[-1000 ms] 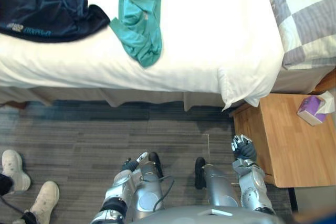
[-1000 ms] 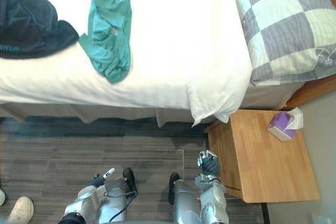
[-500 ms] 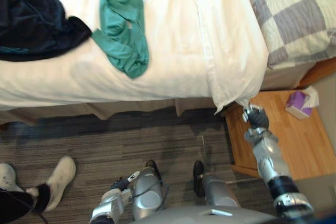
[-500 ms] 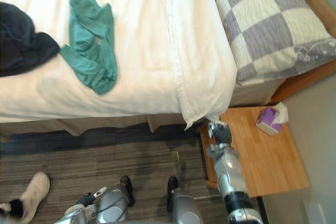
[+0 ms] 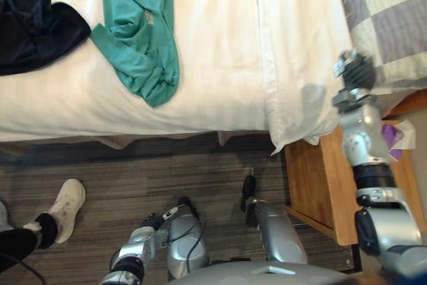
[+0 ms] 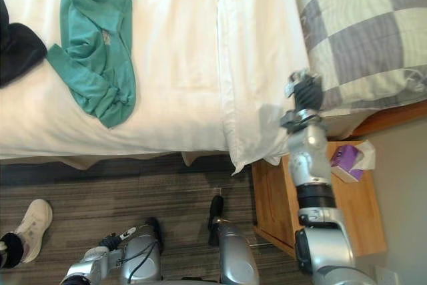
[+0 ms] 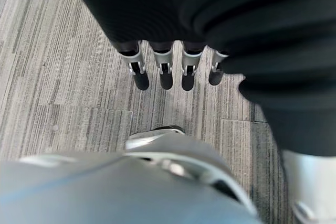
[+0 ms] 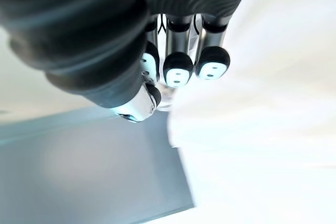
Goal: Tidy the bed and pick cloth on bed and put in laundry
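A crumpled teal cloth (image 5: pixel 143 38) lies on the white duvet (image 5: pixel 220 45) of the bed, with a dark navy cloth (image 5: pixel 30 25) beside it at the far left. My right hand (image 5: pixel 353 75) is raised over the bed's right edge, between the duvet's hanging corner and a grey checked pillow (image 5: pixel 387 11). In the right wrist view its fingers (image 8: pixel 178 69) are curled with nothing in them, above white bedding. My left hand (image 5: pixel 158 219) hangs low by the floor, and its fingers (image 7: pixel 163 72) are straight and hold nothing. Both hands are far from the cloths.
A wooden nightstand (image 5: pixel 317 178) stands right of the bed with a purple tissue box (image 5: pixel 393 139) on it. A person's white shoe (image 5: pixel 67 201) rests on the grey plank floor at the lower left. The duvet corner (image 5: pixel 293 131) hangs over the nightstand's edge.
My right arm has risen from beside the nightstand to over the bed's edge by the pillow. The camera has shifted, and the person's shoe has stepped closer.
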